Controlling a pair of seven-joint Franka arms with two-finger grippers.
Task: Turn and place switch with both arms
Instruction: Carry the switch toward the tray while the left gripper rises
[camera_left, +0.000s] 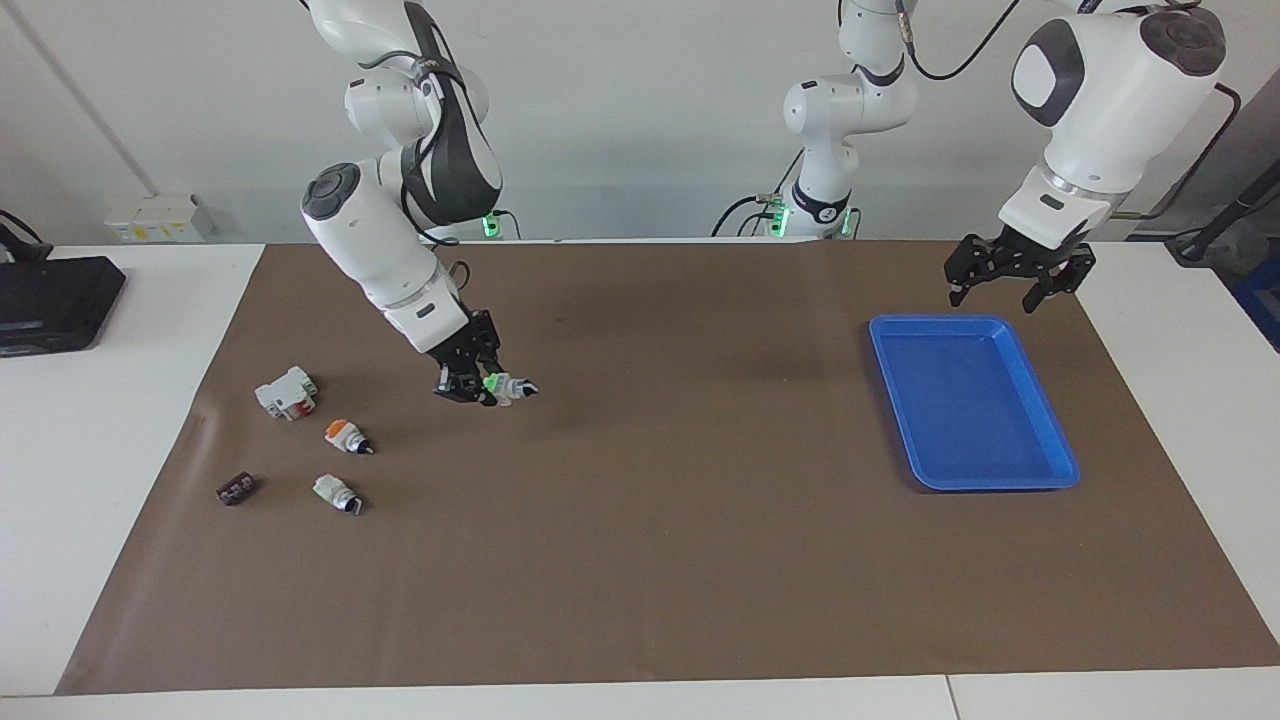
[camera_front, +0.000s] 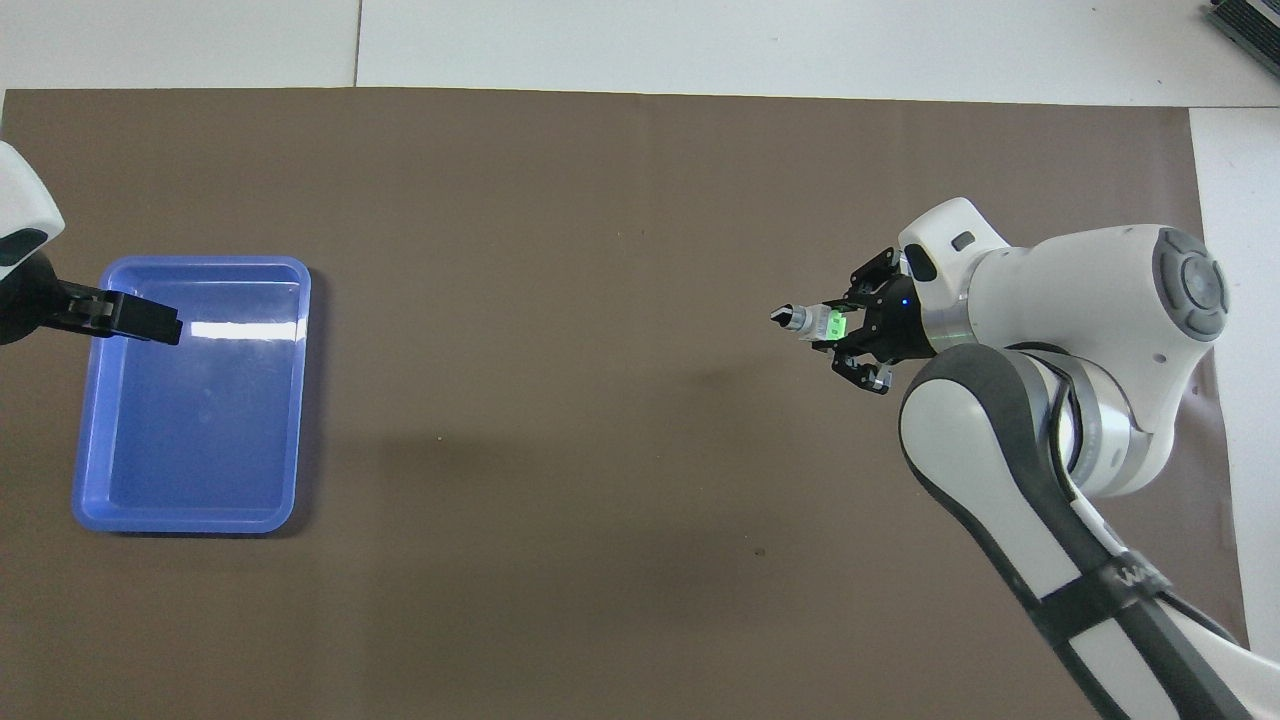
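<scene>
My right gripper (camera_left: 478, 384) is shut on the switch (camera_left: 508, 386), gripping its bright green end, with the black knob pointing toward the middle of the table. It holds the switch a little above the brown mat (camera_left: 660, 560). The overhead view shows the same grip, right gripper (camera_front: 852, 338) on the switch (camera_front: 815, 322). My left gripper (camera_left: 1015, 283) is open and empty, raised over the blue tray. In the overhead view the left gripper (camera_front: 140, 322) covers the tray (camera_front: 200, 525) at its rim.
At the right arm's end of the mat lie a larger white block with red (camera_left: 287, 392), an orange-ended switch (camera_left: 345, 436), another small switch (camera_left: 337, 492) and a small dark part (camera_left: 236, 489). A black box (camera_left: 50, 300) sits off the mat.
</scene>
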